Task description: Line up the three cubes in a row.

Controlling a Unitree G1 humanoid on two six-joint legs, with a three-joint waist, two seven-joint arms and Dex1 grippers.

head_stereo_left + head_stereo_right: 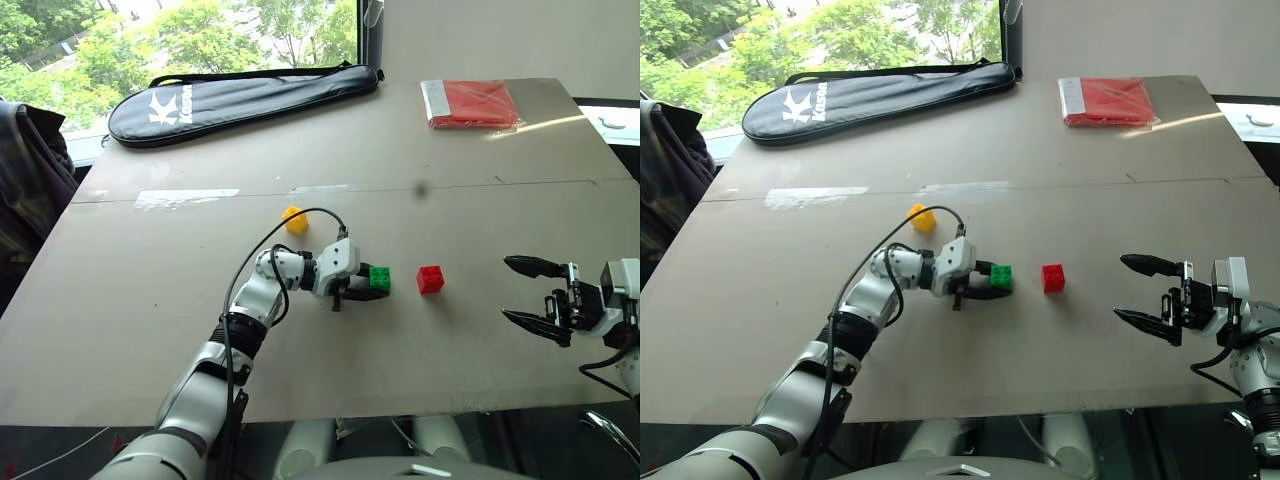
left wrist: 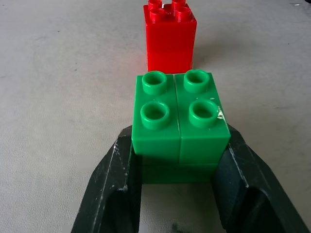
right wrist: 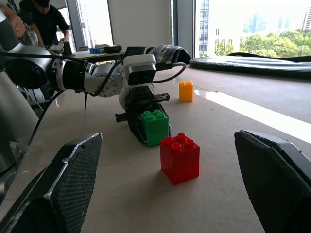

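Note:
Near the middle of the table, my left gripper (image 1: 366, 285) is shut on the green cube (image 1: 380, 278), its black fingers (image 2: 114, 194) clamping both sides. The red cube (image 1: 430, 279) stands just to the right of it, a small gap between them. The yellow cube (image 1: 294, 219) sits farther back and to the left. My right gripper (image 1: 525, 292) hovers open at the right side of the table, pointing left toward the red cube (image 3: 180, 158), with nothing between its fingers.
A black racket bag (image 1: 240, 98) lies along the far left edge of the table (image 1: 150, 320). A flat red packet (image 1: 470, 103) rests at the far right corner. A person stands in the background of the right wrist view.

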